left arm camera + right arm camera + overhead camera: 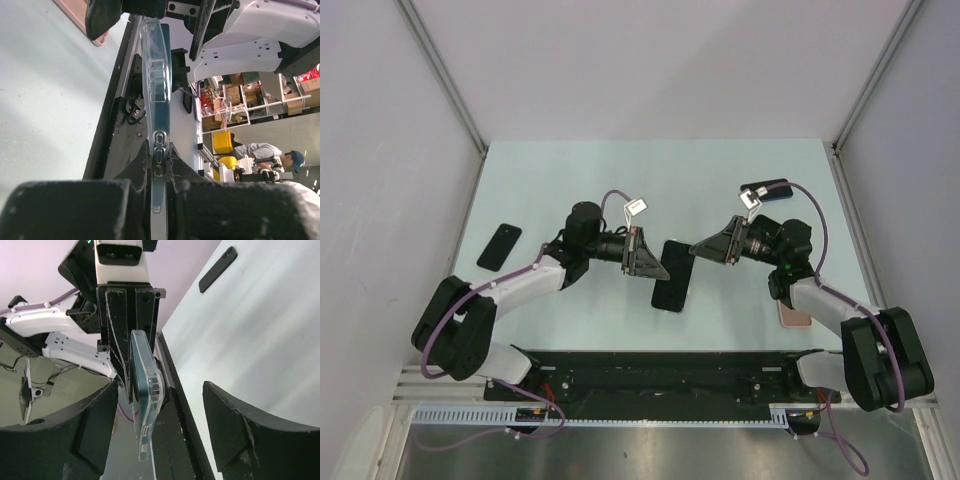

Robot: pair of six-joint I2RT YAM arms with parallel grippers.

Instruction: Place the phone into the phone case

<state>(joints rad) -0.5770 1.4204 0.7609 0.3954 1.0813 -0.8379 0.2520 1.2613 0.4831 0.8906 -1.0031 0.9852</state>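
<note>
The clear plastic phone case (156, 85), with the dark slab phone (672, 278) apparently lying in it, is being clamped edge-on between the fingers of the left gripper (159, 152). This grip is best held firm while the phone's corners are being pressed home. Just ahead of the case, the right gripper (700, 247) is being pointed at it, jaws apart, holding nothing.

Pale panel walls (650, 60) close in a light green table (570, 180). Beyond stand shelves (252, 100) of boxes. A capped man (272, 154) bends over.
</note>
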